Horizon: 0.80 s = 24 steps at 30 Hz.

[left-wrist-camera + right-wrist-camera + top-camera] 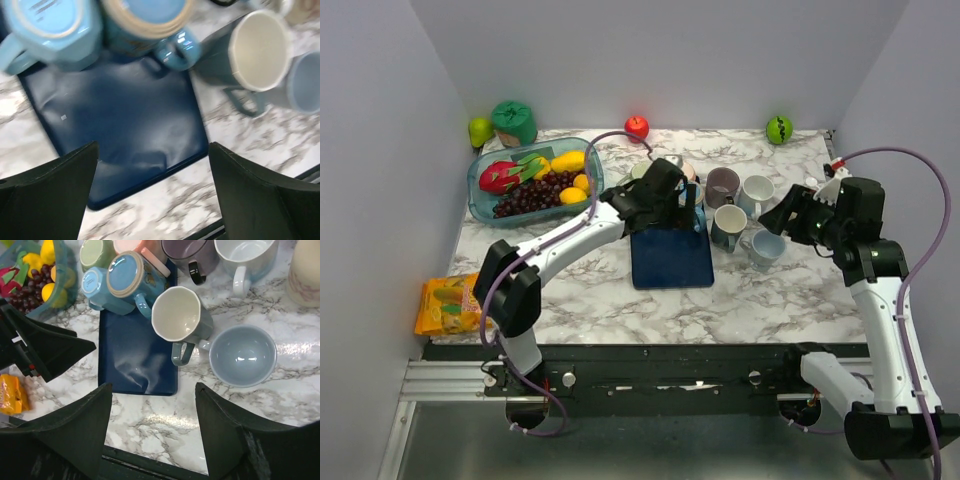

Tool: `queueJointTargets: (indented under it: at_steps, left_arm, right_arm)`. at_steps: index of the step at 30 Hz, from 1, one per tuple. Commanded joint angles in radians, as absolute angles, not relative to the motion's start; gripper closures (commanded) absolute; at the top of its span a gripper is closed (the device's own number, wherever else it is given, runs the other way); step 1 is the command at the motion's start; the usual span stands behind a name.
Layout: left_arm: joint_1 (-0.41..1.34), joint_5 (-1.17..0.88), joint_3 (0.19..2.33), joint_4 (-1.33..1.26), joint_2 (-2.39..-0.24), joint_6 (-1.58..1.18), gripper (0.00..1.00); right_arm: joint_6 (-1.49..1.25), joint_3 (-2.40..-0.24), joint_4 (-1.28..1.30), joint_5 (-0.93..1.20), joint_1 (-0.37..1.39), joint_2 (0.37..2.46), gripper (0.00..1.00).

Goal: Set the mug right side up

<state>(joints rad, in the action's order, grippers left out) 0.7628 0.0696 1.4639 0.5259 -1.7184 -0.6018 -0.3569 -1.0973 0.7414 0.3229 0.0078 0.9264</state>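
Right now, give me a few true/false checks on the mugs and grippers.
1. The left gripper and right gripper are both open and empty. True.
2. The pale blue mug stands base up. False: its mouth faces up and the inside shows.
3. The dark blue mug at the far end of the navy mat shows its base. True.
4. The right gripper hangs over the fruit. False: it is above the marble near the grey mug; the fruit tub sits far left.
5. A red apple sits by the back wall. True.
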Motion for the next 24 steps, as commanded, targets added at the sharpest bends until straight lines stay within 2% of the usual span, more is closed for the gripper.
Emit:
queueJointTargets:
  at_steps: [1,5,13,24]
  left_arm:
    - [0.805,0.222,1.650,0.543,-1.842,-0.793,0.01]
    - [0.808,0.305,1.773,0.621,-1.959,-0.897,0.01]
    - [0.808,0.333,1.923,0.680,-2.120,-0.989,0.01]
    - [0.808,0.382,1.996,0.730,-2.220,-1.026,0.01]
  right_arm:
    - [-0.413,-1.072,0.716,0.218,0.018,0.904,0.26]
    - [-0.379,-1.075,0.750,0.166,0.018,0.888,0.26]
    - [-0.400,-1.049,0.752,0.183,0.018,0.861,0.26]
    - [-0.393,-1.045,0.795,0.149,0.018,0.850,0.26]
